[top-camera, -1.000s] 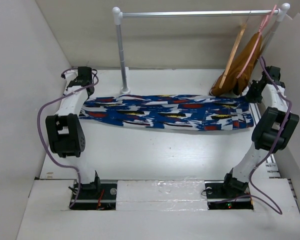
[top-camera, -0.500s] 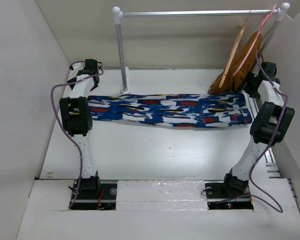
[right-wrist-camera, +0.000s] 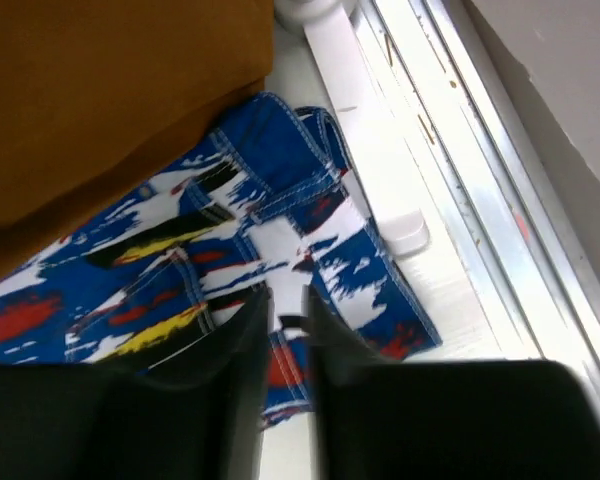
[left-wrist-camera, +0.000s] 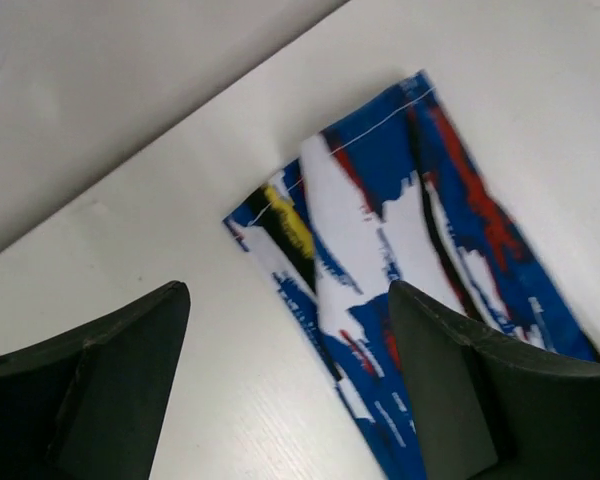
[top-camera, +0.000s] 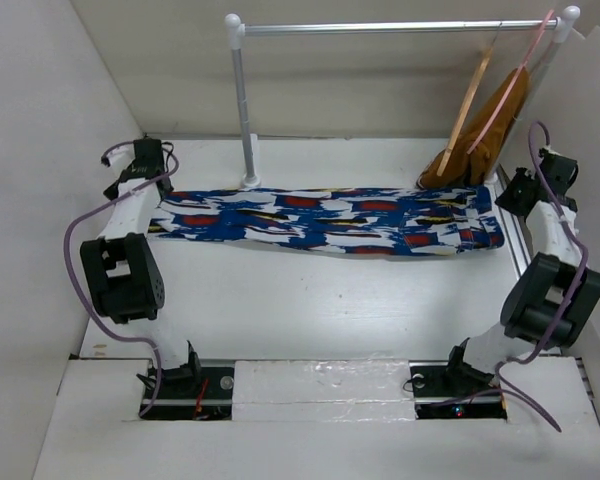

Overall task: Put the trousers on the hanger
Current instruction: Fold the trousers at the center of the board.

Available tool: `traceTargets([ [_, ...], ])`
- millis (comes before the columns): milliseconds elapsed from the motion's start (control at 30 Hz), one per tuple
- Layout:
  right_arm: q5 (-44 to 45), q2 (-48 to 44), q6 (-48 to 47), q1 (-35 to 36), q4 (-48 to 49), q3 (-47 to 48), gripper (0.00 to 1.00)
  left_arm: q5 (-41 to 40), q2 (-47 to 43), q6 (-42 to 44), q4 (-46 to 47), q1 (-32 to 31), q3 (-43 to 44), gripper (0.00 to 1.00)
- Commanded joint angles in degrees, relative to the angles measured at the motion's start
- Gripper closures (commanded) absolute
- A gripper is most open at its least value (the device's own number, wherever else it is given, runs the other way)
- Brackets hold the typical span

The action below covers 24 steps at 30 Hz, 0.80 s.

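The bright blue streaked trousers lie flat and stretched out across the table, from left to right. The light tan wooden hanger hangs on the rail at the back right. My left gripper hovers just off the trousers' left end. In the left wrist view it stands wide open and empty over the hem. My right gripper is off the right end. In the right wrist view it is shut on nothing, above the waistband.
A thin pink hanger carries a mustard-brown garment beside the tan hanger; the garment's hem touches the table by the waistband. The rail stands on a white post. White walls close in on both sides.
A second ago both grippers held the trousers' ends. They let go, the trousers settled flat, and both arms drew outwards. The right gripper has shut again; the left stays open.
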Motion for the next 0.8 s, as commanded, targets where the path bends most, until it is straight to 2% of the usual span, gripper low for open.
traceTargets([
  [0,-1.57,-6.6,-0.38,0.12,5.54,-7.43,0.81,7.22,-4.7,-4.43,3.54,2.05,-11.32,0.25],
  [33,-2.19,-8.7,-0.73,-0.58,5.89,-9.21,1.0,9.24,-5.59,-4.44,4.51,2.05,-13.36,0.25],
  [100,-5.6,-10.21,-0.21,-1.89,6.5,-15.16,1.0,14.52,-6.65,-4.35,6.88,2.05,-16.18,0.23],
  [133,-6.67,-11.52,0.32,-2.51,7.55,-17.38,0.95,17.93,-6.48,-4.09,6.89,2.05,-17.67,0.22],
  [200,-9.73,-13.11,1.2,-4.61,9.22,-21.77,0.73,21.02,-5.6,-4.35,6.98,2.05,-18.65,0.2],
  [233,-11.23,-13.9,2.16,-5.32,11.76,-26.06,0.52,24.08,-5.42,-4.26,7.42,2.05,-19.96,0.19],
  [267,-12.73,-14.34,2.6,-5.85,13.0,-28.01,0.43,25.07,-4.99,-4.44,7.77,2.05,-20.41,0.18],
  [333,-16.16,-13.91,2.87,-5.86,14.68,-31.01,0.32,27.7,-4.28,-4.79,9.35,2.05,-22.07,0.18],
  [500,-21.09,-6.73,5.15,-5.34,21.36,-33.31,0.27,29.3,-2.44,-5.76,12.25,2.05,-23.93,0.18],
  [633,-18.81,-2.84,9.97,-3.84,31.09,-34.09,0.26,28.25,-0.5,-6.02,13.31,2.05,-24.1,0.21],
  [700,-18.02,-1.43,11.48,-1.65,32.17,-33.05,0.27,28.33,0.63,-6.54,13.66,2.05,-24.1,0.27],
  [767,-16.0,0.24,12.89,-0.33,32.26,-32.26,0.34,27.72,1.25,-6.81,14.01,2.05,-23.75,0.32],
])
